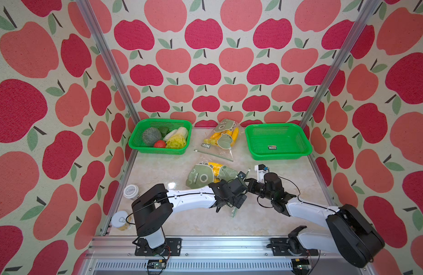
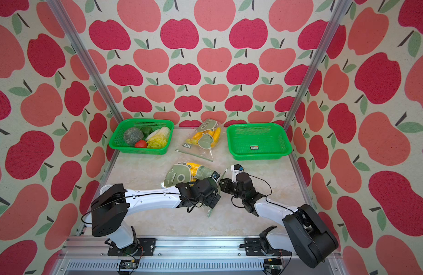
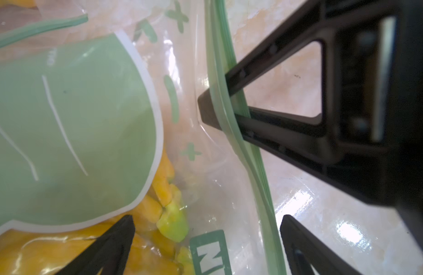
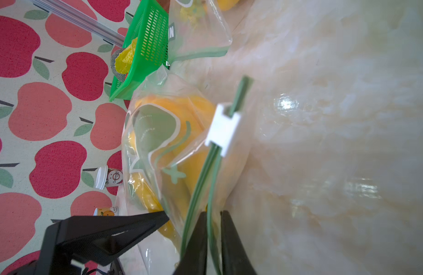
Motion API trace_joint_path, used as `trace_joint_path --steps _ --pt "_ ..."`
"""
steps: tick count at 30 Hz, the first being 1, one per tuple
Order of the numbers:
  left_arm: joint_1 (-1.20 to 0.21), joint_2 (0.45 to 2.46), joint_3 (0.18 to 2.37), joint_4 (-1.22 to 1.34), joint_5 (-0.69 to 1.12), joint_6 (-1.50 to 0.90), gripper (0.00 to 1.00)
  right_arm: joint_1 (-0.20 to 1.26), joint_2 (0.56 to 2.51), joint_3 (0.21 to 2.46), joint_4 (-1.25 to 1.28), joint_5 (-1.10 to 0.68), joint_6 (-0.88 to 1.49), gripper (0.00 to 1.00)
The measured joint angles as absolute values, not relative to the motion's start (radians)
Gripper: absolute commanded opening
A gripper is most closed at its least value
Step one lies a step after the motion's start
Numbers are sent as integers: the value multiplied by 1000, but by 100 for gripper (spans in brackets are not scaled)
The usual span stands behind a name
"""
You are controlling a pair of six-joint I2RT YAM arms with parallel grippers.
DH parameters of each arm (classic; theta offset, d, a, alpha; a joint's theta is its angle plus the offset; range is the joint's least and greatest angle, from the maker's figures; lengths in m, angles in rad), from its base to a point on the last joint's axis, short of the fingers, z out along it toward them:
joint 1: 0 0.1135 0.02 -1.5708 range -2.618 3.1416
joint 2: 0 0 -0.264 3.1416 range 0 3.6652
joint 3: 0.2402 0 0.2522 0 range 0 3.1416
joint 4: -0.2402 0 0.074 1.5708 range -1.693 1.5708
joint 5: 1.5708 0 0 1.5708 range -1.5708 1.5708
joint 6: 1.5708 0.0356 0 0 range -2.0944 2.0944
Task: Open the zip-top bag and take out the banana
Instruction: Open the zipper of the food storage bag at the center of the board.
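Both arms reach in low from the near edge and meet over the middle of the glossy, marble-patterned surface. The left arm lies almost level, its wrist tipped down over the zip-top bag. Its jaws are spread wide, one black tip over the printed film and the other beyond the bag's mouth.

The right arm angles in from the near right corner. Its jaws pinch one lip of the green zip strip, a little way along from the white plastic slider; between the two, the lips stand parted.

The bag is clear crinkled film printed with sage-green cartoon shapes outlined in white. The banana bunch, matte yellow with a greenish stem end, is inside it.

A green label on this bag shows a white "N" and part of the next letter. A second bag by the far edge reads "NIU."
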State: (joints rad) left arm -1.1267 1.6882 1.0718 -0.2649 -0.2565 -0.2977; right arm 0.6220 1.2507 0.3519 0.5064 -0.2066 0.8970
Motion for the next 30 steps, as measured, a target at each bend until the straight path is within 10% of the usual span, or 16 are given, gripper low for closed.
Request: trace_joint_path --steps 9,24,30 --pt "-1122 1688 1073 -281 -281 -317 82 649 1229 356 487 -181 898 7" --pt "-1110 1688 1073 -304 -285 -346 7 654 1221 358 437 -120 898 6" --pt "-1110 1647 1073 -318 -321 -350 0 654 1222 363 385 -70 898 5"
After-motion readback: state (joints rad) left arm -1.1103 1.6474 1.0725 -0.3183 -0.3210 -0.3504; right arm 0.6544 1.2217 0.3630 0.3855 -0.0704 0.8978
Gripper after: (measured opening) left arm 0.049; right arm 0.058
